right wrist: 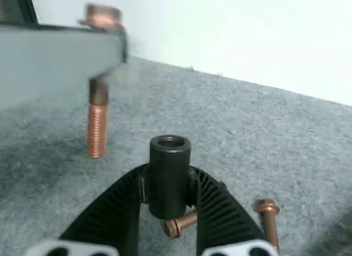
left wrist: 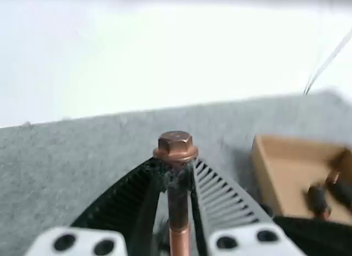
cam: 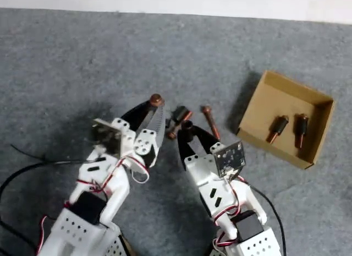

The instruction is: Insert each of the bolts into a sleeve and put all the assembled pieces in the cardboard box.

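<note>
My left gripper (cam: pixel 154 104) is shut on a copper bolt (left wrist: pixel 177 184), held upright with its hex head (cam: pixel 156 99) on top. That same bolt (right wrist: pixel 97 110) hangs to one side of the sleeve in the right wrist view. My right gripper (cam: pixel 186 129) is shut on a black sleeve (right wrist: pixel 169 173), upright with its open end up. Two loose copper bolts (cam: pixel 209 120) (cam: pixel 180 124) and a black sleeve (cam: pixel 177 114) lie on the grey mat between the grippers. The cardboard box (cam: pixel 258 115) at the right holds two assembled pieces (cam: pixel 278 128) (cam: pixel 301 129).
Grey felt mat (cam: pixel 82 63) covers the table, with a white wall strip at the far edge. Cables (cam: pixel 22 170) trail from the arm bases at the near side. Room lies open at the far left of the mat.
</note>
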